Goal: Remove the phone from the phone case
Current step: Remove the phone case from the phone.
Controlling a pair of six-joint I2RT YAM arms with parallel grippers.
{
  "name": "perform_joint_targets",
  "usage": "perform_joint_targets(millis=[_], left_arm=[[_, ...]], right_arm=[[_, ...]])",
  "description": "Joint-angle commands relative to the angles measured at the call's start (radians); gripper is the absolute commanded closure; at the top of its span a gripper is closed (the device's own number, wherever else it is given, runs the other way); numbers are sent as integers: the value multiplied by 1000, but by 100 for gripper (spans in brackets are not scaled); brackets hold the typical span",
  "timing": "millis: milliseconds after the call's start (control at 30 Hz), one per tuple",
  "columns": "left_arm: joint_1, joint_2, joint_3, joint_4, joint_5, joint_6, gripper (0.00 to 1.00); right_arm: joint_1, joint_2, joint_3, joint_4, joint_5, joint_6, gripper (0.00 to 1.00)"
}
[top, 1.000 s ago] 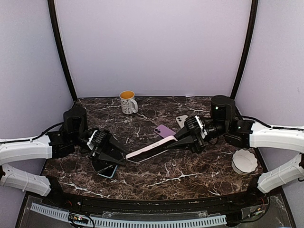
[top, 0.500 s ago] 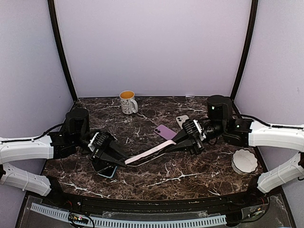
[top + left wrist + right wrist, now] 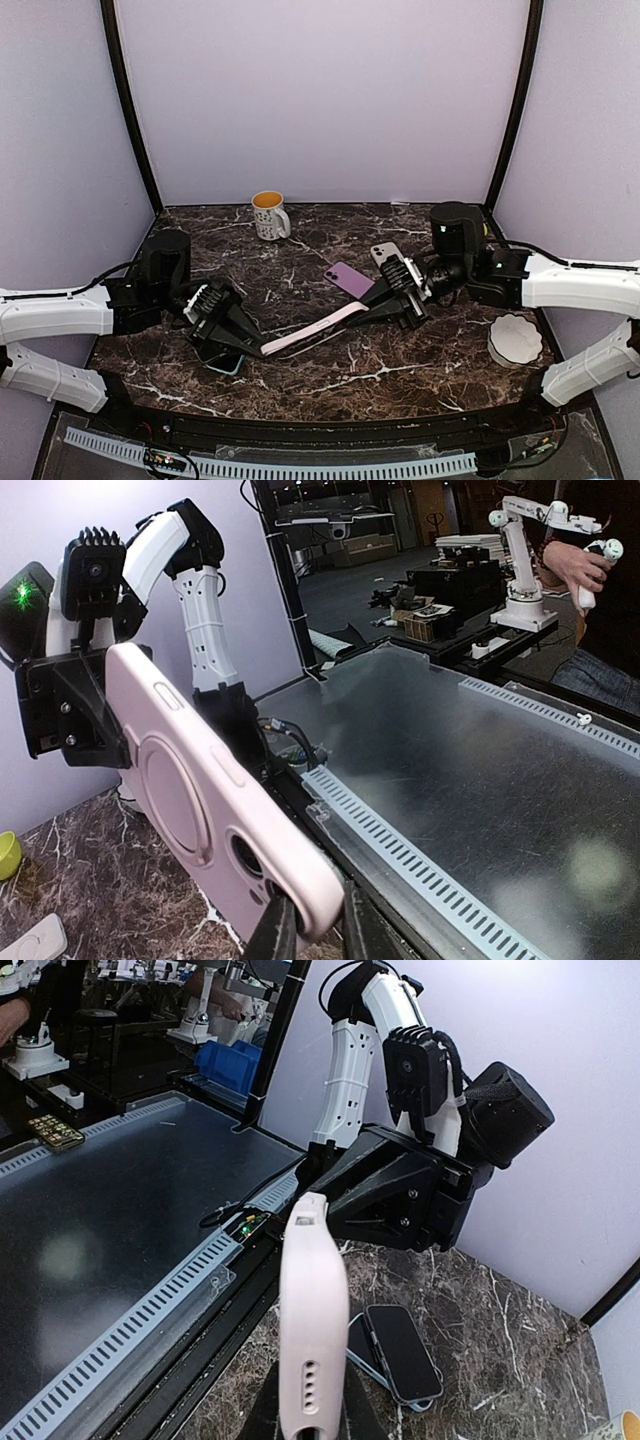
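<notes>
Top external: left tool (image 3: 262, 349), right tool (image 3: 363, 308) reach inward, pinching phone case (image 3: 310, 328) ends.

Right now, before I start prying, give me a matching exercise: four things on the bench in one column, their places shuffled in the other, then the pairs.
Things:
1. pink phone case
2. mug
3. purple phone
4. white dish

Places:
A. near the right edge of the table
B. gripped at its ends by the left gripper and the right gripper
C. standing at the back of the table
D. lying flat mid-table, behind the held case

Pairs: 1-B, 2-C, 3-D, 4-A
</notes>
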Motion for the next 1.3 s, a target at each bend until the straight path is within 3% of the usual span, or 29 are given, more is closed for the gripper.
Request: perform_joint_targets(millis=[0, 933, 1267], left_arm=[[-16, 10, 13, -35, 6, 17, 86], [-18, 13, 18, -109, -38, 92, 91], [-19, 13, 20, -123, -34, 104, 93]], right_arm=[[33, 8, 63, 57, 22, -48, 100], [92, 40, 145, -104, -111, -75, 100], [93, 81, 211, -272, -178, -153, 100]])
